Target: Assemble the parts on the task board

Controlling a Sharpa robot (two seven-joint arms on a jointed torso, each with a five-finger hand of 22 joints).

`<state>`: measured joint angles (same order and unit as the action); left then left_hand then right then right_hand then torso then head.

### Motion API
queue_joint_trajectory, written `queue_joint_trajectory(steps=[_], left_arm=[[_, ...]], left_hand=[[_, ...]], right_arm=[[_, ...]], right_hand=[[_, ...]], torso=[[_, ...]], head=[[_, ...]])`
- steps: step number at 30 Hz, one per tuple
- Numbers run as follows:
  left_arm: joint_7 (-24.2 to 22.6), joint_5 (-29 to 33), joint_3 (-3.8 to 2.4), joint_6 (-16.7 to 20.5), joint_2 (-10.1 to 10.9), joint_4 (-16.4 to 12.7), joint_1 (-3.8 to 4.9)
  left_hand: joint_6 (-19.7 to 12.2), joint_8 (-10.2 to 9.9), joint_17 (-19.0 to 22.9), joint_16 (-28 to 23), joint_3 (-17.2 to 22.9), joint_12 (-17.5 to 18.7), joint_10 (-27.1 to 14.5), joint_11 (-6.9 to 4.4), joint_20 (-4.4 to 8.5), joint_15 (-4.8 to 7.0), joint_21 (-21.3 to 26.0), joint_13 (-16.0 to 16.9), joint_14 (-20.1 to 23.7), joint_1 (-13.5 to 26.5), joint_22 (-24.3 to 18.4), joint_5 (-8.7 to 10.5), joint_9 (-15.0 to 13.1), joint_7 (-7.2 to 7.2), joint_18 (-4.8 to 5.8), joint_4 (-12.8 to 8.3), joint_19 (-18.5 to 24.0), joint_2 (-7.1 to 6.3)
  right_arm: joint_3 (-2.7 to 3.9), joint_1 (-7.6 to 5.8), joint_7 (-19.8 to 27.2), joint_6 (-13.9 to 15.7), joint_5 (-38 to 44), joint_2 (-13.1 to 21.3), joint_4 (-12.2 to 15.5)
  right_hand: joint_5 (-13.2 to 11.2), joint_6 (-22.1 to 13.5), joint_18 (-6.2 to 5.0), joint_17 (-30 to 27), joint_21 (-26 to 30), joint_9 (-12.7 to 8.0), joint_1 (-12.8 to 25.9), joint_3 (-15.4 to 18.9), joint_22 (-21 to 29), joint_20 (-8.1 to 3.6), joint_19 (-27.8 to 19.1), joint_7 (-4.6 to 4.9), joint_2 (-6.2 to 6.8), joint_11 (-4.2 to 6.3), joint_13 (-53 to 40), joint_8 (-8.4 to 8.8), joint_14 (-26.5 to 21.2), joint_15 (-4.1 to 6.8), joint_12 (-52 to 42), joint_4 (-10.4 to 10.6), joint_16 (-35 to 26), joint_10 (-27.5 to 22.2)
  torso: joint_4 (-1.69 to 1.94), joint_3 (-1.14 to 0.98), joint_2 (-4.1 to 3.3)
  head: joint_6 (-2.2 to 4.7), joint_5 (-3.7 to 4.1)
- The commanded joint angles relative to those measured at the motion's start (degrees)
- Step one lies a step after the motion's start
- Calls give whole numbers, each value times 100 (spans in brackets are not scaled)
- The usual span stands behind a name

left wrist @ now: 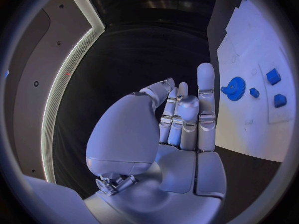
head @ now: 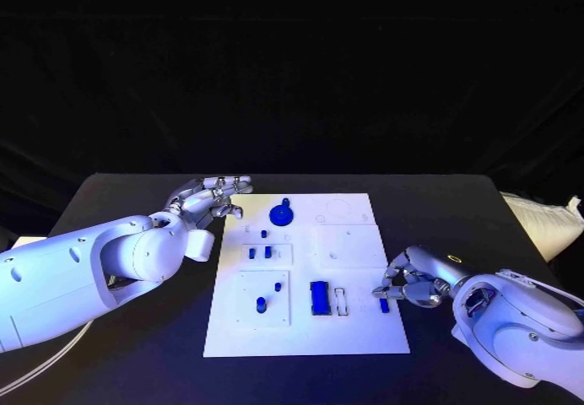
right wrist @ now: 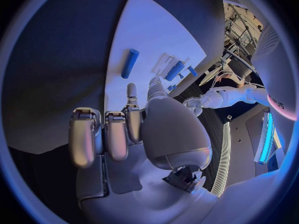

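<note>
white task board (head: 353,333) lies mid-table on the black table (head: 487,219). blue gear (head: 283,214) sits near the board's far edge; small blue blocks (head: 261,251) lie nearer, then a long blue bar (head: 320,297) toward the near end, and a short blue peg (head: 385,305) by the right edge.

left hand (head: 209,199) hovers just beside the board's far left corner, fingers extended and a little apart, holding nothing. right hand (head: 413,283) sits at the board's right edge, fingers curled in next to the short blue peg; cannot tell whether it grips the peg.
</note>
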<state>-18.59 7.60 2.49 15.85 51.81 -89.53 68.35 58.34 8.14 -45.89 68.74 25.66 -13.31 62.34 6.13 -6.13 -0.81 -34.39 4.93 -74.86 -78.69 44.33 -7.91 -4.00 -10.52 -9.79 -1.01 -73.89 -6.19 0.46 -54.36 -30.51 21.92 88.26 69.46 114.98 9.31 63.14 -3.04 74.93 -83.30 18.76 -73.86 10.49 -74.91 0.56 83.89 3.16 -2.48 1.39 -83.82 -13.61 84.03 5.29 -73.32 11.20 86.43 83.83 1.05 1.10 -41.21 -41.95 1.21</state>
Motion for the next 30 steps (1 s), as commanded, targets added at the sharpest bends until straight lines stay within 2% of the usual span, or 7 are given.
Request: queue_joint_trajectory(steps=[1, 5, 10, 16, 30], left_arm=[[-45, -22, -2, -87, -4, -25, 2], [-45, -22, 0, -91, -4, -26, 1], [-44, -22, 2, -98, -7, -21, 0], [-42, -22, 5, -103, -8, -18, -3], [-36, -22, 7, -102, -4, -11, -7]], left_hand=[[-23, 31, 6, 5, -22, -23, -34, 5, -27, -20, 18, -9, 12, 22, -7, -14, 1, 3, -57, -16, 25, -13], [-23, 31, 6, 5, -22, -23, -34, 5, -27, -20, 18, -9, 12, 22, -7, -14, 1, 3, -57, -16, 25, -13], [-23, 31, 6, 5, -22, -23, -34, 5, -27, -20, 18, -9, 12, 22, -7, -14, 1, 3, -57, -16, 25, -13], [-23, 31, 6, 5, -22, -23, -34, 5, -27, -20, 18, -9, 12, 22, -7, -14, 1, 3, -57, -16, 25, -13], [-23, 31, 6, 5, -22, -23, -34, 5, -27, -20, 18, -9, 12, 22, -7, -14, 1, 3, -57, -16, 25, -13]], right_arm=[[-13, 48, -159, -265, 544, 24, -51], [-26, 91, -208, -329, 741, 24, -129], [-33, 114, -235, -405, 900, 17, -209], [-39, 139, -246, -571, 966, -31, -275], [-42, 236, -227, -588, 985, -233, -228]], right_hand=[[33, 30, 74, 674, 30, -9, -87, -2, -594, 50, 232, 23, -53, -26, 336, 28, 443, -35, 68, -42, -47, 187], [39, 43, 69, 650, 44, -16, -98, -15, -578, 53, 224, 23, -70, -27, 358, 45, 437, -37, 113, -45, -61, 173], [43, 75, 71, 659, 42, -18, -108, -28, -583, 55, 225, 17, -84, -24, 356, 51, 438, -36, 112, -48, -59, 173], [39, 120, 72, 675, 37, -17, -101, -31, -591, 55, 228, 8, -90, -18, 343, 51, 440, -33, 91, -42, -52, 179], [35, 177, 78, 704, 19, -14, -87, -28, -615, 52, 237, -8, -85, -6, 313, 52, 446, -25, 41, -32, -39, 195]], torso=[[5, -3, -3], [7, -9, -6], [22, -5, -5], [19, -3, -14], [29, 2, -7]], head=[[14, 55], [13, 85], [19, 110], [17, 102], [-14, 80]])
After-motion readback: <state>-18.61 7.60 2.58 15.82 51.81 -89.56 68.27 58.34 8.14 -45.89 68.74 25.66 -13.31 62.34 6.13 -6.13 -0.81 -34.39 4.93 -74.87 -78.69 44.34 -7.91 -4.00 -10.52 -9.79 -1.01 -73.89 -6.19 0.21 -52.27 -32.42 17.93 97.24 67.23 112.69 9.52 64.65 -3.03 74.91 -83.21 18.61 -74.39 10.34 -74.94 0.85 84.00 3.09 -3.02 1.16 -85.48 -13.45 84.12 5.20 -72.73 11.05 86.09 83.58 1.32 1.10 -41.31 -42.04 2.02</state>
